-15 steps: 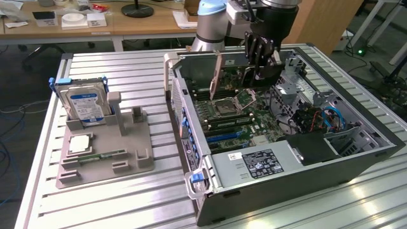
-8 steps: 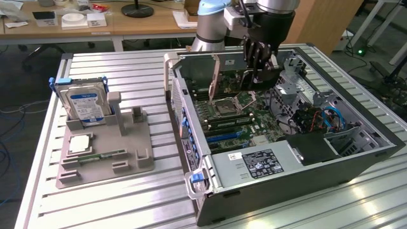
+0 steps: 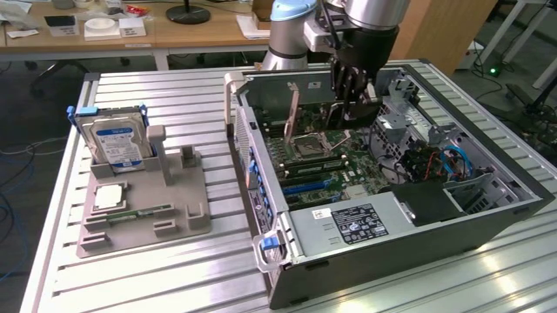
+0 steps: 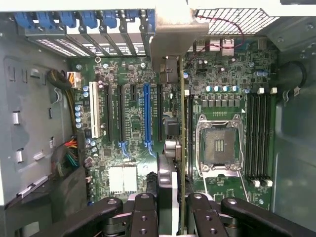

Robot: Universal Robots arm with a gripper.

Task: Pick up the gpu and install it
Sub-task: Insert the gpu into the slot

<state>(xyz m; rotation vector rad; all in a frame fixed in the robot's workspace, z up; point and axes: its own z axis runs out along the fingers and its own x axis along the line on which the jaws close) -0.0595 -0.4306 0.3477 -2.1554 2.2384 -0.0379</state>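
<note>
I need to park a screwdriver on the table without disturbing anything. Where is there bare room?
The slatted table is bare in front of the grey parts holder and beyond the hard drive. The strip between holder and computer case is narrow. Inside the case it is crowded, with the gpu.

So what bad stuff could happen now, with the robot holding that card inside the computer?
The gpu is pinched edge-on in the gripper, above the motherboard. If it comes down a bit off, it might miss its slot and scrape the small parts. Its metal bracket sits close to the case's back wall and could snag there. The open processor socket is right beside it, so a slip could bump it.
</note>
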